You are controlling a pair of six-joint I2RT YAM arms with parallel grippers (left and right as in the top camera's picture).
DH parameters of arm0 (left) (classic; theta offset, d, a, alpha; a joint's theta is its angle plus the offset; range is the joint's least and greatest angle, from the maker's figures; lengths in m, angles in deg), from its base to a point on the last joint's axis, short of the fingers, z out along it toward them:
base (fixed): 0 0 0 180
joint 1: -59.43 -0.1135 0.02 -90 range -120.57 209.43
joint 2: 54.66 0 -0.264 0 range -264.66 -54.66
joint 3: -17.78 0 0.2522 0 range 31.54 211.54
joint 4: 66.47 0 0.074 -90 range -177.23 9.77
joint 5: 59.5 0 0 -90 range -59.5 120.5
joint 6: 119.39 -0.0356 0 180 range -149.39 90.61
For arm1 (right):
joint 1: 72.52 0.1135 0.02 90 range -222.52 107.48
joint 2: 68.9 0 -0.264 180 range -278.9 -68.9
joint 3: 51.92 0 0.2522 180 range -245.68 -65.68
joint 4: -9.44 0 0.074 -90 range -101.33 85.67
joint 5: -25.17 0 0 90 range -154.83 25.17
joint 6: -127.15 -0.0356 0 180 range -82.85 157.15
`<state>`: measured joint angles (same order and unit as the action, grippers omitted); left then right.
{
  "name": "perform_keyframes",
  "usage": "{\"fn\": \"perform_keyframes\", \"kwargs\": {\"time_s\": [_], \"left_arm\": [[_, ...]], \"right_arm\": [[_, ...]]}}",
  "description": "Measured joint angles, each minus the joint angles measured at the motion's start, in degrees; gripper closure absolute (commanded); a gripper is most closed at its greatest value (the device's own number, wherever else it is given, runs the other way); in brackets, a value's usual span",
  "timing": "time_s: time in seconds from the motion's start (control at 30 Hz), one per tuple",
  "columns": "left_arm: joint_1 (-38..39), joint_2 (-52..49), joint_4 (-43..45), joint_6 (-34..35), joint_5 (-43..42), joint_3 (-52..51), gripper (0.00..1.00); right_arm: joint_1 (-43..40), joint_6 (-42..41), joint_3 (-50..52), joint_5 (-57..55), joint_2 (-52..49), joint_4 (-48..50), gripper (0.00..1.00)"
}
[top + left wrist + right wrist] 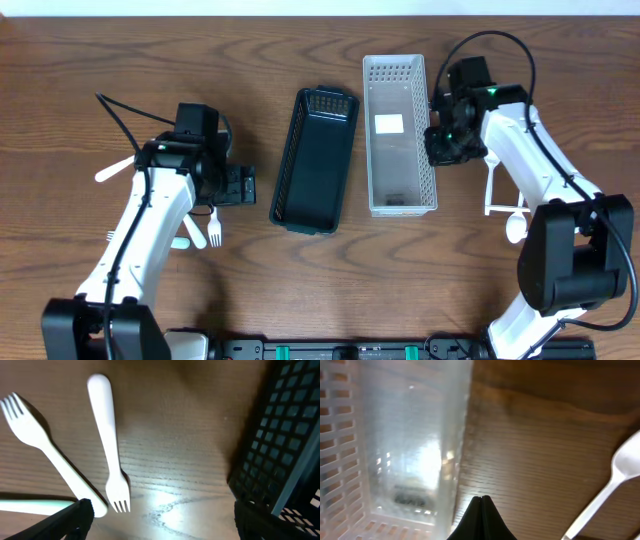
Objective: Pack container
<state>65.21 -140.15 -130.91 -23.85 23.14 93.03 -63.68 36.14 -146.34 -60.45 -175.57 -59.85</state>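
While my left gripper [162, 514] hangs spread wide and empty over the tabletop [190, 420], one fork [107, 445] lies between its fingers with a second fork [45, 455] just beside it at 9 o'clock. If I close now, I will catch neither, being too high. The black basket [280, 450] at 3 o'clock could be bumped. My right gripper [481, 507] is clenched on nothing, with the white basket [395, 435] at 9 o'clock and a spoon [615, 475] at 3 o'clock.

wood table [80, 60] carries black basket [315, 165], white basket [398, 165], forks [103, 425].

black basket [318, 150], white basket [400, 165]: tops open | narrow gap between | forks [107, 445] lie left
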Motion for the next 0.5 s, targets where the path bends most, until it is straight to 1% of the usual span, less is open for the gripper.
{"fn": "perform_keyframes", "kwargs": {"time_s": [0.17,0.4,0.5], "left_arm": [[0.96,-2.10,-0.37,0.04,-1.36,0.00,0.16],[3.91,-4.94,-0.55,-0.28,-2.16,0.00,0.43],[4.94,-5.57,-0.57,-0.55,-2.43,0.00,0.45]], "right_arm": [[0.59,0.00,0.00,0.15,0.00,-0.70,0.99],[0.90,0.66,0.00,2.27,0.00,-1.53,0.99],[0.92,0.92,0.00,3.23,0.00,-1.49,0.99]]}}
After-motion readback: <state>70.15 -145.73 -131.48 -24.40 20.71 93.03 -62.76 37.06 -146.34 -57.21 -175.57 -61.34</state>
